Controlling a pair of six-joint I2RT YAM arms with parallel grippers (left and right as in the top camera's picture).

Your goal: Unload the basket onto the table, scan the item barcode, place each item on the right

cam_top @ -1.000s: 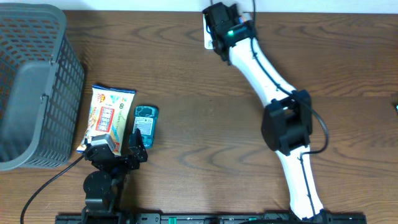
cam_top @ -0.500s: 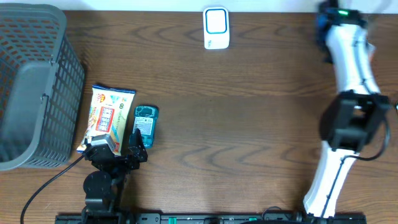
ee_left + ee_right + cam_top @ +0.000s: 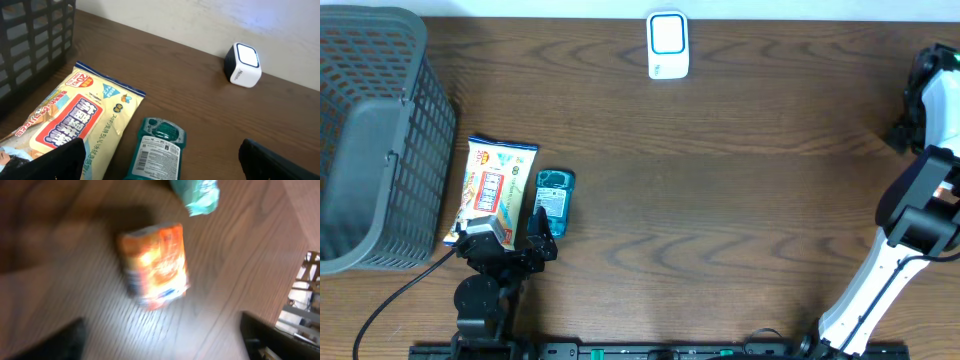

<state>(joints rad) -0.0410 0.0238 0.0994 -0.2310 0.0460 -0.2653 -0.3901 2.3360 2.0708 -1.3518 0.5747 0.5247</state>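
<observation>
The white barcode scanner (image 3: 668, 45) stands at the table's back edge, also seen in the left wrist view as the scanner (image 3: 242, 65). A yellow snack pack (image 3: 492, 190) and a teal bottle (image 3: 553, 202) lie side by side at the left. The bottle (image 3: 157, 150) shows its barcode label face up. My left gripper (image 3: 510, 228) sits open just in front of them, nothing held; in its own view the gripper (image 3: 160, 170) spans the bottle's near end. My right gripper (image 3: 165, 345) is open and empty over a blurred orange packet (image 3: 156, 265).
A grey mesh basket (image 3: 370, 130) fills the left back corner. The right arm (image 3: 925, 110) reaches along the table's right edge. A teal packet (image 3: 197, 195) lies beyond the orange one in the right wrist view; neither shows in the overhead view.
The right arm has swung from the scanner at the back centre out to the right edge, and its jaws have opened. The left arm, pack and bottle have not moved.
</observation>
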